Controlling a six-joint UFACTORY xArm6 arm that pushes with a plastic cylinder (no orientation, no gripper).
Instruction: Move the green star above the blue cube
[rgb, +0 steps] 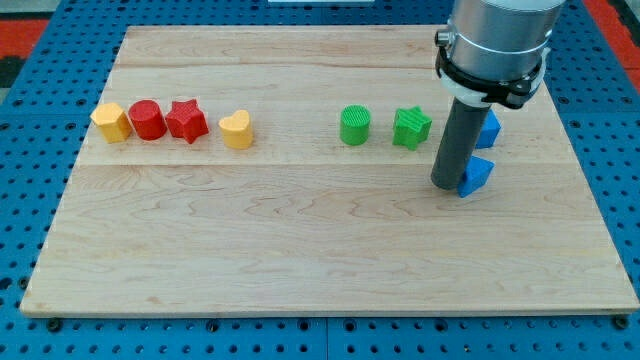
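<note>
The green star (412, 127) lies on the wooden board (300, 250) right of centre, near the view's top. The blue cube (488, 128) is to its right, partly hidden behind my rod. A second blue block (474, 176), wedge-like, lies just below it. My tip (447, 184) rests on the board below and right of the green star, touching or nearly touching the left side of the lower blue block.
A green cylinder (354, 125) sits left of the star. At the view's left stand a row: a yellow block (111, 122), a red cylinder (147, 119), a red star (186, 120) and a yellow heart (236, 129).
</note>
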